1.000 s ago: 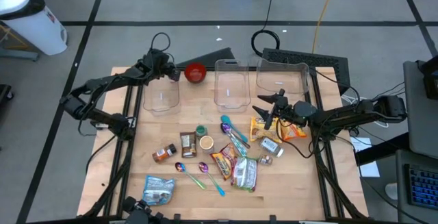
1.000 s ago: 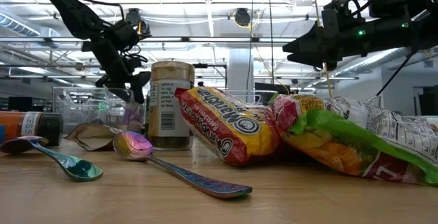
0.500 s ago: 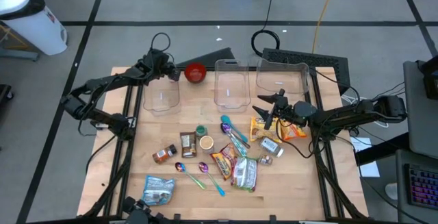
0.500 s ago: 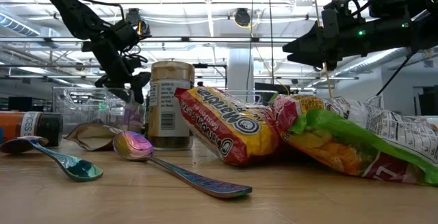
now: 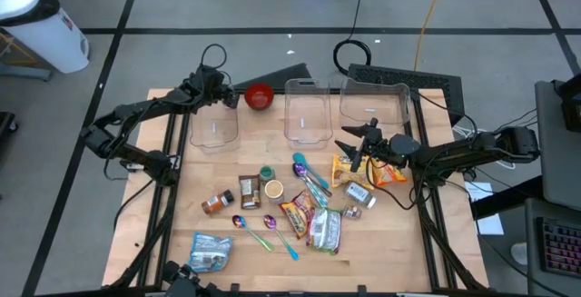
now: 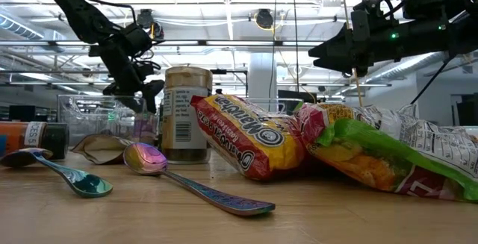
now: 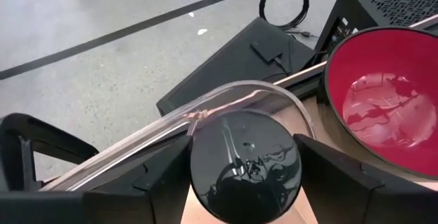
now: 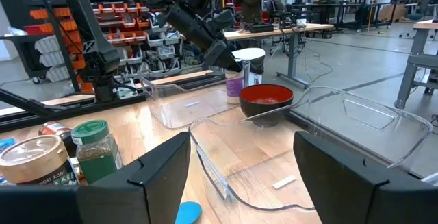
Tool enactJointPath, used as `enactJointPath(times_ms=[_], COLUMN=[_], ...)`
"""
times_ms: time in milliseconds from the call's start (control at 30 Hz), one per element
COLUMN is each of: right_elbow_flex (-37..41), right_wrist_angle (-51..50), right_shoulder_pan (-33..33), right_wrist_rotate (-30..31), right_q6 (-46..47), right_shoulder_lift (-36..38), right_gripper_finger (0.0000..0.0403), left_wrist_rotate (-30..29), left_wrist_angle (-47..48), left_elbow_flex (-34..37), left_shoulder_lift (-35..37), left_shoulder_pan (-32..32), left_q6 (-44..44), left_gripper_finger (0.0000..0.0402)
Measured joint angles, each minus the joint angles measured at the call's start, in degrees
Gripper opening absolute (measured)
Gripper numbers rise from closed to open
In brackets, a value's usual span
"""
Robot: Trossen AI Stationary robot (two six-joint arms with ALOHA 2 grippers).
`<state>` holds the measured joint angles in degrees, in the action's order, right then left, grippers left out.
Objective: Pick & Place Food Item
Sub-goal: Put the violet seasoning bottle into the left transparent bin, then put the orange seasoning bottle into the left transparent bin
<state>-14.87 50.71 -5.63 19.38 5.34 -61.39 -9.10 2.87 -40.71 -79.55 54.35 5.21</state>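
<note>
While left claw (image 5: 232, 100) brackets black jar lid (image 7: 244, 164) over left bin (image 5: 214, 124), grip uncertain; right claw (image 5: 346, 147) apart above counter (image 5: 399, 252), empty.

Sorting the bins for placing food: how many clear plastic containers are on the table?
3, in a row along the far edge: the left container under the left gripper, the middle container, and the right container. None looks hidden.

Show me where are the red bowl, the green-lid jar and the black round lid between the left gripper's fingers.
red bowl (image 5: 260, 96), high view, on its inside bottom.
green-lid jar (image 8: 95, 157), right wrist view, on the jar's glass body.
black round lid (image 7: 244, 166), left wrist view, on the middle of its shiny top face.
</note>
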Motion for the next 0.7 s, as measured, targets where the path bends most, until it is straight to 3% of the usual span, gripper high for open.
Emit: enactJointPath(times_ms=[400, 700], right_elbow_flex=[0.0, 0.0], right_wrist_angle=[0.01, 0.01], right_shoulder_pan=[-0.01, -0.02], right_wrist_rotate=[0.0, 0.02], right_q6=[0.0, 0.0], right_shoulder_lift=[0.0, 0.0], right_gripper_finger=[0.0254, 0.0254], left_wrist_rotate=[0.02, 0.11], left_wrist_angle=[-0.04, 0.0], left_elbow_flex=[0.0, 0.0], left_shoulder_lift=[0.18, 5.46], left_shoulder_pan=[0.0, 0.0], left_q6=[-0.52, -1.51], left_gripper_finger=[0.0248, 0.0248])
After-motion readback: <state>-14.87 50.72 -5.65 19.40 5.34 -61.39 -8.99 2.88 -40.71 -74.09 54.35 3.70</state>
